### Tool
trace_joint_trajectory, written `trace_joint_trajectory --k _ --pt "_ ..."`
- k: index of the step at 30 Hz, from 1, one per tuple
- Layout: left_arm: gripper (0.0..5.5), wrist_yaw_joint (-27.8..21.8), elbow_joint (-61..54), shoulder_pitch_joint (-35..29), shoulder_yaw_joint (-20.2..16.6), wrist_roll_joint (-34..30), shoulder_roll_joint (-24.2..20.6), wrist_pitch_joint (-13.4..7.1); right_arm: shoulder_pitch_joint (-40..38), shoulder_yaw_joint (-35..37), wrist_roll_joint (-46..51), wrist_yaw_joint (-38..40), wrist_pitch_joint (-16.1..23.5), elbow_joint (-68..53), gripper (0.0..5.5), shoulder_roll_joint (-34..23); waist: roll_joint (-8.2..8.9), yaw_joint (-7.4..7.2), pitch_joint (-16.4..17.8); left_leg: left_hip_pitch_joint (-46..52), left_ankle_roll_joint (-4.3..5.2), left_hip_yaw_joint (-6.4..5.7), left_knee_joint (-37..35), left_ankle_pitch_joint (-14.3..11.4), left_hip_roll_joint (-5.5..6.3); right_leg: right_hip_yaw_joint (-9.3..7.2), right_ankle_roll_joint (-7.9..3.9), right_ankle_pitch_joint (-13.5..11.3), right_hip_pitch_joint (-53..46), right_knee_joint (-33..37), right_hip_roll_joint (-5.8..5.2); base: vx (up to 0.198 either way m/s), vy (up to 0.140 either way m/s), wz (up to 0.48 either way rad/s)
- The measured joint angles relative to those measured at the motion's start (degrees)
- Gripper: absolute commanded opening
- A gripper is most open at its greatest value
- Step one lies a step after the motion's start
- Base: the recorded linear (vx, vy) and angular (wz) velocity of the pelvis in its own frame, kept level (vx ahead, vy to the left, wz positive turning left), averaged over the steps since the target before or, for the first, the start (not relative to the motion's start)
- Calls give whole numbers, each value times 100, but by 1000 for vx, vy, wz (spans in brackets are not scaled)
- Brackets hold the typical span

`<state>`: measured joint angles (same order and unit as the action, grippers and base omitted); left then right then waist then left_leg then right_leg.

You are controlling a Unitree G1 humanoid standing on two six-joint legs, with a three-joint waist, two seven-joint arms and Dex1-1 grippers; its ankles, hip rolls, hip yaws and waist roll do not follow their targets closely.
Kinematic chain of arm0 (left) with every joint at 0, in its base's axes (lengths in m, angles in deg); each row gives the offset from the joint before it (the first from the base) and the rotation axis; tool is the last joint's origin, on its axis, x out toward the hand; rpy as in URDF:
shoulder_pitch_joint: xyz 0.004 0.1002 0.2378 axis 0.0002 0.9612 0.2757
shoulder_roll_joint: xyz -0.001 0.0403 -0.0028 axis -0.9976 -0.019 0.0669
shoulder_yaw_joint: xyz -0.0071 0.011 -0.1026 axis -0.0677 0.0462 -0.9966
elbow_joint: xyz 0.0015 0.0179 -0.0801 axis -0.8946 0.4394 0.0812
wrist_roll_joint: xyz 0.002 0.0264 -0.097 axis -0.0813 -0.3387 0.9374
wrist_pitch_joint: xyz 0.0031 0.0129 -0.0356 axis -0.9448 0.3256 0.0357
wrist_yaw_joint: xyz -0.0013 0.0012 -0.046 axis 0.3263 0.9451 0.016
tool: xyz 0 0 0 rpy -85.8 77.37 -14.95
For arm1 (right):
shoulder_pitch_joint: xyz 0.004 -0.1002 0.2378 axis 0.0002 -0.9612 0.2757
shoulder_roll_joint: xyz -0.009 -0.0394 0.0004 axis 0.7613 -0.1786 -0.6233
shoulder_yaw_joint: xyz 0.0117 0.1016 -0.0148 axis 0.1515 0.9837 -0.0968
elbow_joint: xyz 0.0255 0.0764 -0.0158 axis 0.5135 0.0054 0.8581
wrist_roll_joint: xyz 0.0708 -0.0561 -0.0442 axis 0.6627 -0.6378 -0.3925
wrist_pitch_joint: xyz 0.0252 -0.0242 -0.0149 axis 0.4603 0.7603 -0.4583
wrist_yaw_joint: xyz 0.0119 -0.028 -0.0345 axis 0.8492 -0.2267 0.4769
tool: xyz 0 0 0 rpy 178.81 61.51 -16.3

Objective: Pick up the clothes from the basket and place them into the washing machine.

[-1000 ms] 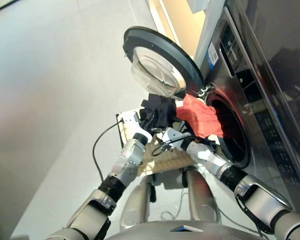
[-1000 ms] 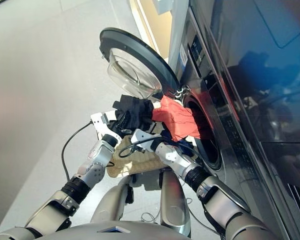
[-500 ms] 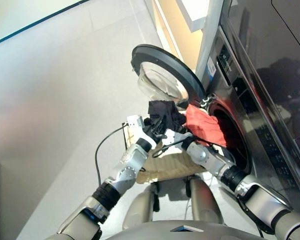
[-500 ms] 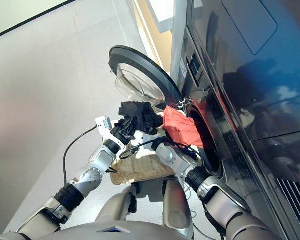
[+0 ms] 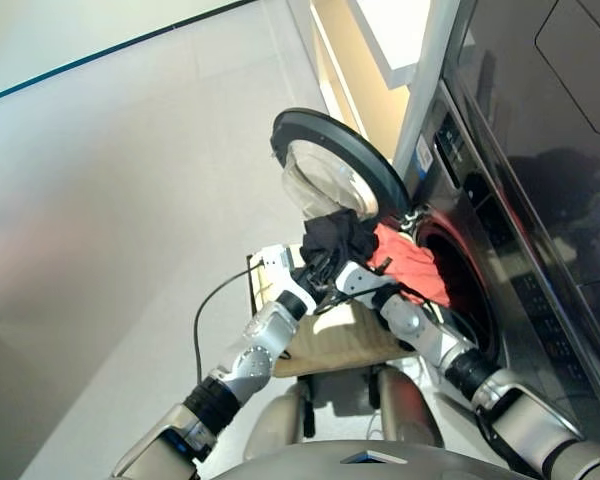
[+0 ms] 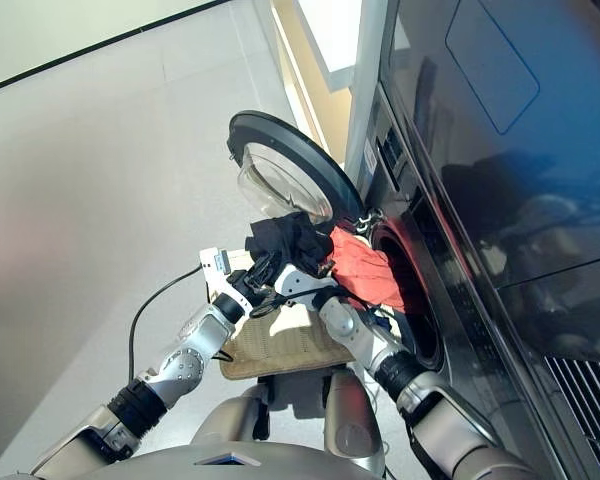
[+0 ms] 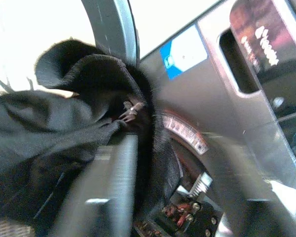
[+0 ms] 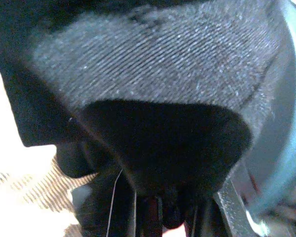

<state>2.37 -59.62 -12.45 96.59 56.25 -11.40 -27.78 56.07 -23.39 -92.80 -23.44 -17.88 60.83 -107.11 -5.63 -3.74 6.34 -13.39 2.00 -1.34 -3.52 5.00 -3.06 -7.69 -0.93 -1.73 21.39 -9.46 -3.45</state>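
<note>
The washing machine (image 5: 500, 250) stands at the right with its round door (image 5: 330, 165) swung open. A black garment (image 5: 338, 236) hangs bunched just in front of the porthole, below the door, and my left gripper (image 5: 315, 268) is open at it; in the left wrist view the black cloth (image 7: 64, 123) drapes over one finger (image 7: 108, 192). My right gripper (image 5: 342, 276) sits right beside the left one under the same cloth, and dark cloth (image 8: 153, 98) fills its wrist view. An orange-red garment (image 5: 412, 262) drapes over the porthole's lip. The cream woven basket (image 5: 332, 342) lies below both arms.
A black cable (image 5: 202, 320) loops from my left wrist over the pale floor (image 5: 130, 200). A cream wall panel (image 5: 355, 70) rises beyond the door. The machine's control panel (image 5: 450, 140) is above the porthole.
Both grippers have risen with the black garment, away from the basket and closer to the door and porthole. The camera has tilted as well.
</note>
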Motion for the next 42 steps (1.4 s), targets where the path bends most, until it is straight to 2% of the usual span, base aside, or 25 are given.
trace_joint_trajectory --k 2,5,9,13,15,18,20,24,27,29,31,33,36,39,42 --pt "550 13 1 143 -235 -88 14 -35 -179 222 105 79 -59 -1 0 0 73 -9 -48 66 4 -11 -56 6 -8 -20 -7 -10 -89 95 13 0 0 0" --pt "550 177 11 407 -798 -234 183 -228 -502 510 274 245 -58 -17 0 56 128 -22 -80 157 25 -9 -95 17 -13 -32 -31 -51 -243 283 51 0 0 0" --pt "550 661 256 671 -1766 -216 650 -645 -792 859 590 477 -65 -18 0 258 232 -33 -114 202 22 -11 -113 15 -14 -58 -55 -165 -430 573 74 0 0 0" --pt "550 1206 986 679 -2170 -444 670 -910 -830 1269 1093 771 -64 245 0 523 344 -33 -123 208 21 -11 -114 14 -14 -78 -72 -284 -542 792 85 -16 8 -1" --pt "550 1405 1419 687 -2316 -720 663 -944 -839 1430 1418 905 -65 403 0 644 387 -38 -119 179 17 -8 -115 13 -15 -77 -73 -329 -543 857 87 -99 43 -15" --pt "550 1719 2192 593 -2355 -1260 671 -1050 -742 1693 2022 1211 -18 751 0 888 437 -58 -102 -86 19 0 -41 20 -6 -67 -68 -352 -286 802 81 -141 44 -7" --pt "550 1855 2674 436 -2338 -1348 683 -1053 -536 1968 2500 1408 78 1017 0 1074 468 -75 0 -374 25 4 38 59 8 -52 -47 -391 14 721 68 -141 40 2" --pt "550 2099 3031 1 -2286 -1489 719 -1150 174 2306 3364 1897 336 1181 0 1198 461 -62 521 -1064 28 4 404 65 70 -61 -69 -376 723 308 -9 -143 26 35" --pt "550 2220 3085 -402 -2227 -1643 719 -1196 853 2586 3776 2147 540 1273 0 1185 423 -57 855 -1677 9 -12 640 84 139 -36 -45 -307 1422 -158 -120 -103 6 115" --pt "550 2289 3065 -645 -2161 -1760 705 -1272 1312 2910 4122 2295 731 1418 0 1181 410 -79 979 -2130 3 -43 868 63 222 -29 -13 -143 1968 -618 -208 -27 -2 223" --pt "550 2344 3068 -855 -2138 -1853 682 -1287 1712 3244 4537 2393 896 1522 0 1204 396 -67 1158 -2407 2 -57 1005 56 247 -14 17 -78 2273 -862 -248 -2 -10 106" --pt "550 2395 3061 -906 -2084 -1858 679 -1308 2011 3470 4917 2454 1093 1732 0 1229 387 -71 1198 -2641 32 -76 1155 21 266 -19 38 4 2527 -1065 -308 0 0 0" --pt "550 2414 2935 -960 -2071 -1857 650 -1385 2637 3864 5719 2574 1370 2024 0 1195 370 -74 1208 -3145 41 -75 1507 -103 277 0 78 88 3007 -1340 -337 42 -5 20" --pt "550 2451 2814 -1015 -2077 -1854 591 -1384 3089 3994 6105 2627 1573 2193 0 1087 354 -30 1217 -3519 70 -50 1827 -234 276 37 110 147 3340 -1523 -318 83 -11 13" --pt "550 2451 2652 -1012 -2076 -1843 539 -1386 3387 4122 6414 2657 1700 2350 0 926 332 73 1210 -3789 76 12 2143 -374 253 164 144 153 3594 -1706 -303 0 0 0"
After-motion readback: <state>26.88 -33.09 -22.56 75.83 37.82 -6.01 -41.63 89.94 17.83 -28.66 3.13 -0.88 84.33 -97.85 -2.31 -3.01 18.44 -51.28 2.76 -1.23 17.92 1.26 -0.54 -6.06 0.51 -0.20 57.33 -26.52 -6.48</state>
